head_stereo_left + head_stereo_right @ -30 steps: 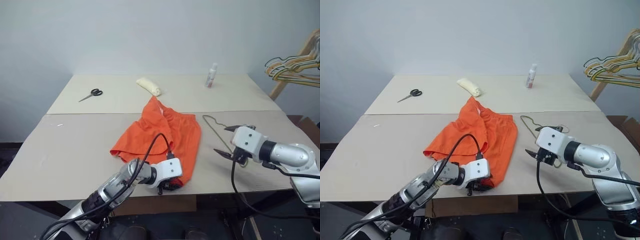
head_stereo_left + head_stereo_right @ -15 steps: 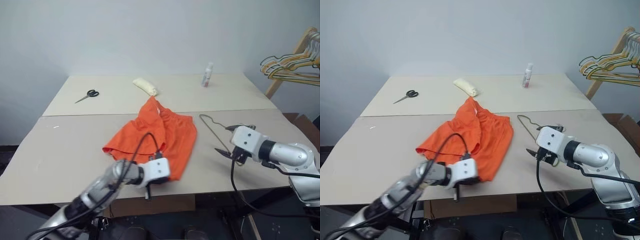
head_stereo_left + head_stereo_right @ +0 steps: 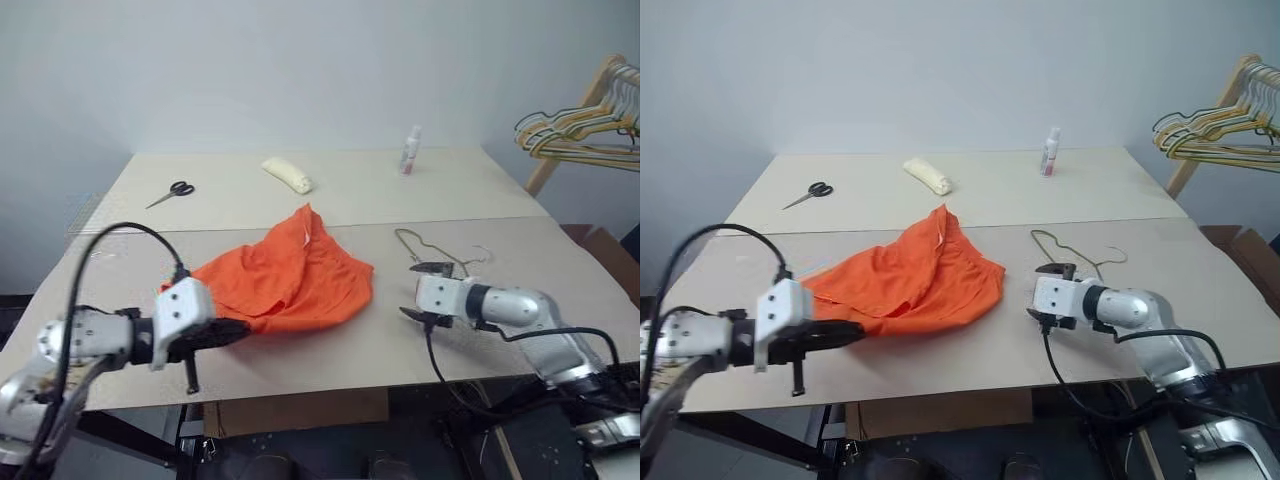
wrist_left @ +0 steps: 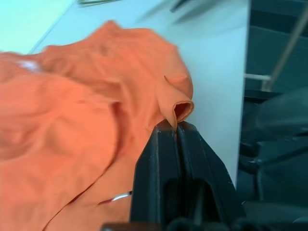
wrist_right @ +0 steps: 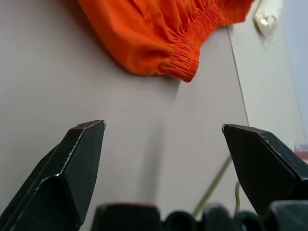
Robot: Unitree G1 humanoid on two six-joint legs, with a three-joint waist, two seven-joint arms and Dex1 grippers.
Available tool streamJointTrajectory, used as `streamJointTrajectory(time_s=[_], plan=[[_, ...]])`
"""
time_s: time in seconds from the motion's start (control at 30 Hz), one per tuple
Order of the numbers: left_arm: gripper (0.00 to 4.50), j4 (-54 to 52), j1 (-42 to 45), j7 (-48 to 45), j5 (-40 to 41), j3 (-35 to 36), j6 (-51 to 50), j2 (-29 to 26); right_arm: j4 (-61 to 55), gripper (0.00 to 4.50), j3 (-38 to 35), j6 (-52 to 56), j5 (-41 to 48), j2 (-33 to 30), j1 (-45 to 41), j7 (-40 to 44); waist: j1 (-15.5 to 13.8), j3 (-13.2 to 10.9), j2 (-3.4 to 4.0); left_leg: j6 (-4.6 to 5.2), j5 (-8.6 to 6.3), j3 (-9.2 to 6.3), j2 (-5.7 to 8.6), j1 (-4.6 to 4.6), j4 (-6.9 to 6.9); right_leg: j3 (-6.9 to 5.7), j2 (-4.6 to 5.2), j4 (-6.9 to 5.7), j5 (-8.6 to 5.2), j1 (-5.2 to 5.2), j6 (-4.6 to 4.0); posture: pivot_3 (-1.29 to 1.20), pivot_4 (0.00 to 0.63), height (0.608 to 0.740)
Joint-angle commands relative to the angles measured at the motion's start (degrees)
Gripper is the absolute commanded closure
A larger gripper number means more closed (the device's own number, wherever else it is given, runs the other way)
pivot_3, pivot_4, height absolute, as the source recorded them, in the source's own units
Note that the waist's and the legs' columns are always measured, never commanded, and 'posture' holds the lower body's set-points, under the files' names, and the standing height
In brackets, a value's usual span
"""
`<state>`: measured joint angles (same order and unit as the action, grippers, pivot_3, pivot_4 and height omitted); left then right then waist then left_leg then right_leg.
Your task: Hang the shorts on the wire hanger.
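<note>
1. Between the closed black fingers of the left gripper (image 4: 174,129), the wrist view showed a small pinched fold of the shorts (image 4: 86,101); the head views showed only the fingertips at the cloth's left corner.
2. Across the table (image 3: 130,290), the shorts lay bunched near the middle, the gripped corner drawn out toward the left.
3. Right of them, the right gripper (image 3: 427,292) hovered with its fingers spread wide and holding nothing, beside the wire hanger (image 3: 425,247) lying flat.
4. Farther back sat scissors (image 3: 171,193), a pale roll (image 3: 287,175) and a small bottle (image 3: 410,151).
</note>
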<state>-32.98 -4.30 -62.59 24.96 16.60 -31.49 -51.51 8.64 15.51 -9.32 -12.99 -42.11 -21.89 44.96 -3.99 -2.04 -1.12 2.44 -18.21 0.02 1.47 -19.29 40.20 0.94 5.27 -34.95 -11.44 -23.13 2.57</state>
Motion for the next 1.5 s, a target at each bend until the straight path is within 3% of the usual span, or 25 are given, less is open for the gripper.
streamJointTrajectory(time_s=[0.03,0.33,0.57,0.83,1.1,1.23,1.5], plan=[[4.47,0.7,0.03,0.04,2.74,5.96,1.2,-0.51,4.65,0.0,1.45,-6.11,-1.83,2.5,-4.53,-1.41,-0.17,0.0,0.0,-0.01,0.0,-0.02,0.01,0.0,0.0,-0.01,0.0,0.0,0.0,0.0,0.0,0.23,0.0,0.74],[4.47,1.09,-1.73,1.55,4.12,9.01,1.16,-0.89,16.18,0.0,6.29,-16.63,-4.26,9.37,-11.37,-1.44,-0.46,0.0,0.0,-0.23,0.12,-0.09,0.08,0.04,-0.28,-0.01,0.02,-0.01,-0.01,-0.07,-0.05,0.26,0.0,0.74],[4.47,-0.41,-2.41,2.46,7.1,10.72,0.09,-1.12,24.15,0.0,7.08,-20.45,-6.63,14.0,-15.18,-6.06,-0.62,-0.01,0.01,-0.36,0.19,-0.13,0.07,0.09,-0.42,-0.03,-0.03,-0.1,-0.06,-0.14,-0.2,0.27,0.0,0.74],[4.47,0.78,-2.08,3.37,8.76,13.4,-0.53,-2.26,29.72,0.0,8.58,-23.0,-7.38,14.15,-17.5,-2.88,-0.96,-0.01,0.01,-0.43,0.23,-0.2,0.14,0.09,-0.47,-0.08,-0.03,-0.14,-0.11,-0.19,-0.27,0.28,0.0,0.74],[4.47,2.65,-1.22,6.8,6.74,12.64,-0.85,-2.92,28.44,0.0,7.78,-23.15,-3.58,10.58,-18.08,6.58,-1.54,-0.02,0.03,-0.43,0.23,-0.22,0.17,0.09,-0.48,-0.12,-0.04,-0.14,-0.12,-0.19,-0.29,0.29,0.0,0.74],[4.47,3.7,-0.49,7.66,6.1,12.16,-0.48,-2.94,22.6,0.0,6.79,-20.94,2.76,8.59,-15.28,14.08,-1.85,-0.02,0.03,-0.42,0.23,-0.31,0.15,0.06,-0.47,-0.19,-0.02,-0.1,-0.12,-0.16,-0.29,0.29,0.0,0.74],[4.47,2.41,-0.89,5.8,11.36,14.19,-0.92,-1.58,17.68,0.0,6.72,-17.48,5.04,12.81,-14.31,13.5,-1.45,-0.03,0.03,-0.41,0.22,-0.3,0.01,0.06,-0.48,-0.18,-0.07,-0.17,-0.14,-0.2,-0.33,0.28,0.0,0.74]])
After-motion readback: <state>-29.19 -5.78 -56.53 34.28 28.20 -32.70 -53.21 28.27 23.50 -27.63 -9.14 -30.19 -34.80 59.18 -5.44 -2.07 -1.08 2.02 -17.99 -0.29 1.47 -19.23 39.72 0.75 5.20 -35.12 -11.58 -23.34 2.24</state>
